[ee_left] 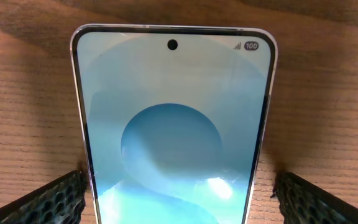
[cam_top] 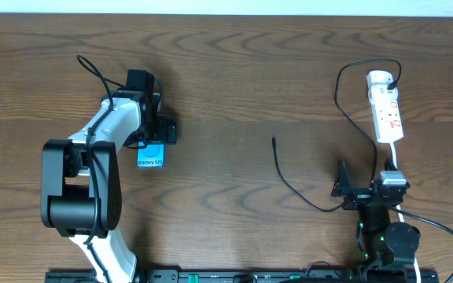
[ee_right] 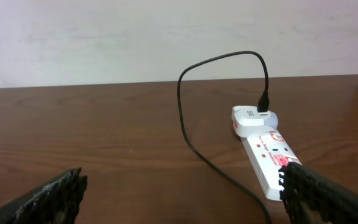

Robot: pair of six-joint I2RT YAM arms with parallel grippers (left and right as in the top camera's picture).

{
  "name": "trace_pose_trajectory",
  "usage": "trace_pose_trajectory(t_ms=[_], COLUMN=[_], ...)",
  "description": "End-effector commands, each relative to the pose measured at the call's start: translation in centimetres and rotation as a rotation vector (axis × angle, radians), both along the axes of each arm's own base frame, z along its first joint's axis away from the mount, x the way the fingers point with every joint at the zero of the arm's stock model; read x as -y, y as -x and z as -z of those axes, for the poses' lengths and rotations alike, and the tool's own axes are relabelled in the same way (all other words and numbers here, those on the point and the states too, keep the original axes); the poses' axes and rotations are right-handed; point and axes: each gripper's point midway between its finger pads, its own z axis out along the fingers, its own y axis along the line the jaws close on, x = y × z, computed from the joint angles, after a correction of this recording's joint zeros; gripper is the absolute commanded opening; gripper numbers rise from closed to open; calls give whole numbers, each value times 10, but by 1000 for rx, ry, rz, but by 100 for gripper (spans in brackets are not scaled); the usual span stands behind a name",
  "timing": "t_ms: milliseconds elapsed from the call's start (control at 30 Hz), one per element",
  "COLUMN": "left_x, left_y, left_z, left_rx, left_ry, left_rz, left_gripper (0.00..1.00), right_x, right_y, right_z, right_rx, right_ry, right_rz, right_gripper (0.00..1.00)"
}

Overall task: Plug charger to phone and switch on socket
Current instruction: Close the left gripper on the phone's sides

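Observation:
The phone [cam_top: 150,156] lies flat on the wooden table, its blue-turquoise screen up; it fills the left wrist view [ee_left: 173,112]. My left gripper [cam_top: 154,140] is open and straddles the phone, with the left finger close to its edge and the right finger apart. The black charger cable [cam_top: 289,185] runs from a white adapter [cam_top: 379,79] on the socket strip [cam_top: 389,116] and ends in a loose plug tip [cam_top: 274,141]. My right gripper [cam_top: 366,181] is open and empty [ee_right: 182,177], just short of the strip [ee_right: 267,158] and above the cable [ee_right: 191,146].
The strip's white lead [cam_top: 399,161] runs down past the right arm toward the front edge. A pale wall [ee_right: 166,37] stands behind the table's far edge. The left arm's black cable [cam_top: 93,71] loops at the back left.

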Motion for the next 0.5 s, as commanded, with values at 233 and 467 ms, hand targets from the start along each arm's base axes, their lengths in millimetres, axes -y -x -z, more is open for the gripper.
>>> trace_pose_trajectory(t_ms=[233,467], left_x=[-1,-1], left_y=[12,12], left_z=[9,9], left_rx=[-46,-47], left_ry=[-4,-4], left_rz=[20,23], left_gripper=[98,98], right_x=[-2,-2], right_y=[0,0], right_z=[0,0], right_rx=[0,0], right_ry=[7,7], right_rz=[-11,-11], right_gripper=[99,99])
